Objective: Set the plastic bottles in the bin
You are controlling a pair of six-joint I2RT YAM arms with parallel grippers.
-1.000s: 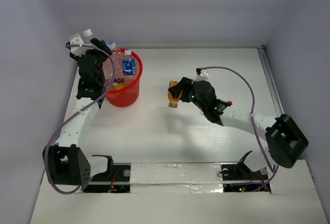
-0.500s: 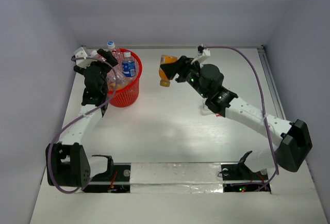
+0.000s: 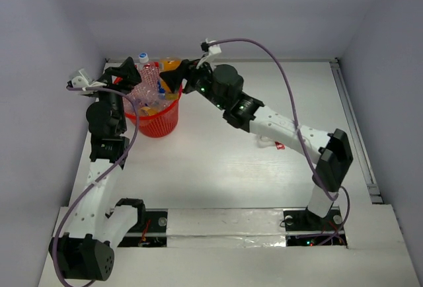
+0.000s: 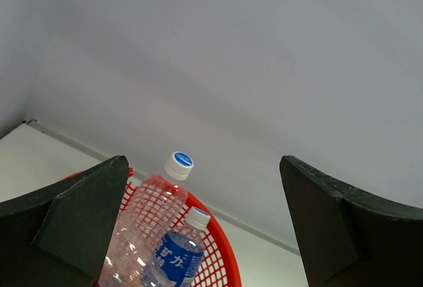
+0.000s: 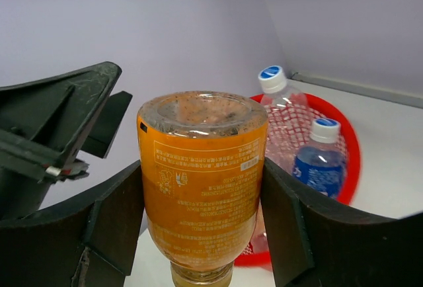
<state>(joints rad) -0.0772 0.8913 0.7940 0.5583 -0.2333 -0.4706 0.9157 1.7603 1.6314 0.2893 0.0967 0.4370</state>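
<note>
The right hand [image 5: 202, 231] pinches an orange bottle [image 5: 198, 161] between both fingers, above the bin [image 3: 158, 125] at its 1 o'clock rim. The bottle's label print is too small to read. The left hand [image 4: 210, 224] is spread wide, gripping nothing, at the bin's 10 o'clock. In the bin, a blue-label bottle [image 4: 173, 260] bears white Japanese characters beside a clear bottle [image 4: 155, 204]. The bin stands at the worktop's [image 3: 218, 168] 10 o'clock.

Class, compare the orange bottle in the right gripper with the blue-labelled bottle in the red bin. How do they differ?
The orange bottle is amber throughout; the blue-labelled bottle is clear with a blue label. The orange bottle is gripped by the right gripper; the blue-labelled bottle stands in the bin. The orange bottle shows its base, the blue-labelled bottle its cap. Both are small plastic bottles.
</note>
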